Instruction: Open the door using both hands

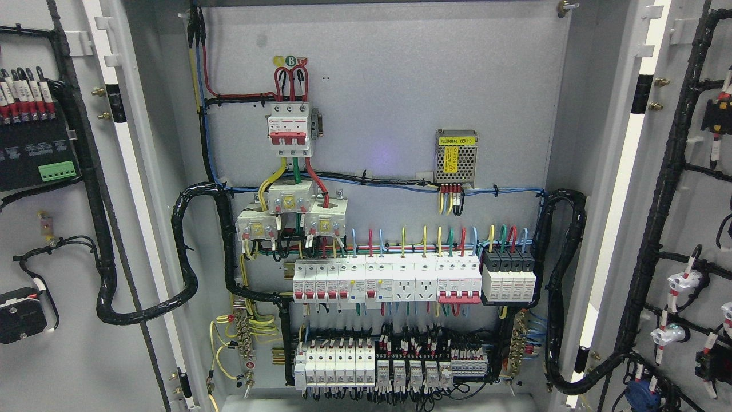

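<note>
Grey cabinet (389,103), both doors (68,355) open

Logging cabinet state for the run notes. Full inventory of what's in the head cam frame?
Left door: 1, grey, swung open at left, black wiring on its inner face.
Right door: 1, grey, swung open at right, black wiring on its inner face.
Back panel: 1, grey, centre.
Main breaker: 1, white and red, upper left of panel.
Power supply: 1, metal mesh with yellow label, upper right of panel.
Current transformers: 3, white, below main breaker.
Breaker row: 1 row, white with red levers, mid panel.
Relay row: 1 row, white and black, bottom.
Robot hands: none in view.
</note>
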You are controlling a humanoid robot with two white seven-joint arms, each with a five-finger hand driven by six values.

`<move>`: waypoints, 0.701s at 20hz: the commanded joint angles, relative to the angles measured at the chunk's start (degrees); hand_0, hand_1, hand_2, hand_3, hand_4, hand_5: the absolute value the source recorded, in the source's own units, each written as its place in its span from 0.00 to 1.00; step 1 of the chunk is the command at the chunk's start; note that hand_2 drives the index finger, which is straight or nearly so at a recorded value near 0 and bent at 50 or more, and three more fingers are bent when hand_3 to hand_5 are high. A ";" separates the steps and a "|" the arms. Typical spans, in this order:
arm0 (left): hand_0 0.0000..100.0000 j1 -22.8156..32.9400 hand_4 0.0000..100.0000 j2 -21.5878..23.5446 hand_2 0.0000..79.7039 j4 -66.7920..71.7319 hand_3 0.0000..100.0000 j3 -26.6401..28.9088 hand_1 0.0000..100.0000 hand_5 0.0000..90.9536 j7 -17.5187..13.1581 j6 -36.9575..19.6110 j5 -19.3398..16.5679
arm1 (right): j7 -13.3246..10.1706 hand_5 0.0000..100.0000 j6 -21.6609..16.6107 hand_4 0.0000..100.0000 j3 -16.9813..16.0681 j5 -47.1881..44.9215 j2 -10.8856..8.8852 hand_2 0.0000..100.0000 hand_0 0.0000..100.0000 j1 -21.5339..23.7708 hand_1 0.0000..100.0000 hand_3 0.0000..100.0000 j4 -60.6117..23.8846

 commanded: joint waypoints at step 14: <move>0.00 0.23 0.04 0.16 0.00 -2.88 0.00 -1.86 0.00 0.00 -0.04 -0.19 0.36 | 7.62 0.00 -6.94 0.00 -0.17 -5.93 -0.10 0.00 0.00 -2.26 0.00 0.00 3.66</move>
